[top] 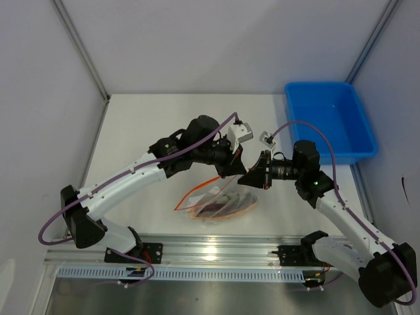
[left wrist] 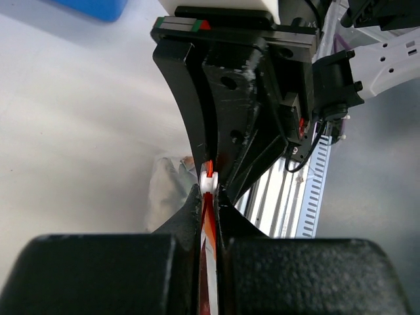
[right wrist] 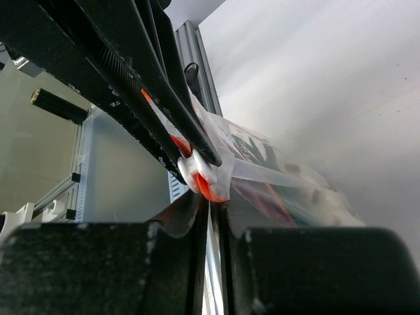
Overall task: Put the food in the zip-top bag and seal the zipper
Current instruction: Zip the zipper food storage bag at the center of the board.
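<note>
The clear zip-top bag [top: 220,205] hangs from both grippers, its lower part resting on the table with the orange and dark red food [top: 226,209] inside. The orange-red zipper [top: 197,190] runs up from its left corner to the grippers. My left gripper [top: 235,169] is shut on the zipper [left wrist: 210,216], right at the white slider [left wrist: 209,184]. My right gripper [top: 249,177] faces it tip to tip and is shut on the bag's edge [right wrist: 213,262] just below the slider [right wrist: 195,174]. Food shows dimly through the bag [right wrist: 282,197] in the right wrist view.
A blue plastic tray [top: 335,125] stands at the back right, with its corner in the left wrist view [left wrist: 98,8]. An aluminium rail [top: 210,252] runs along the near table edge. White walls close in the back and both sides.
</note>
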Tool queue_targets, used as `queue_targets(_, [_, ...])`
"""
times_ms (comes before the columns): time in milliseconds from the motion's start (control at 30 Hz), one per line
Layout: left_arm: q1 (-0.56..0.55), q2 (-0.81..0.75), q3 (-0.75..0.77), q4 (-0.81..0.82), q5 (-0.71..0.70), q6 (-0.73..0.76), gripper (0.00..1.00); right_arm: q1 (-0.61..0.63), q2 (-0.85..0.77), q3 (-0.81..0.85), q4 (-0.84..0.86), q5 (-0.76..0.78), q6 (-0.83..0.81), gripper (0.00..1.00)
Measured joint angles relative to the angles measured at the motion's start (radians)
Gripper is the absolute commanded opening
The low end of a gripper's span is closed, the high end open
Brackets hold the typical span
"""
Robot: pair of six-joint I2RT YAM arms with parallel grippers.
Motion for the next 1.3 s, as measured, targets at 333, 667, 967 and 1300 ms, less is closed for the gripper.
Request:
queue_targets(333, [0.000, 0.001, 0.002, -0.023, 0.009, -0.004, 0.40, 0.017, 0.013, 0.000, 0.000, -0.006, 0.007, 0.00])
queue_targets(667, [0.000, 0.013, 0.005, -0.022, 0.011, -0.023, 0.24, 0.037, 0.014, 0.000, 0.000, 0.009, 0.007, 0.00])
queue_targets(967, [-0.001, 0.015, 0.005, -0.026, 0.007, -0.025, 0.01, 0.039, 0.012, 0.000, 0.001, 0.076, 0.023, 0.00])
queue_targets(1300, [-0.001, 0.003, -0.008, -0.025, -0.043, -0.017, 0.01, 0.012, -0.122, -0.095, 0.098, 0.146, 0.131, 0.00])
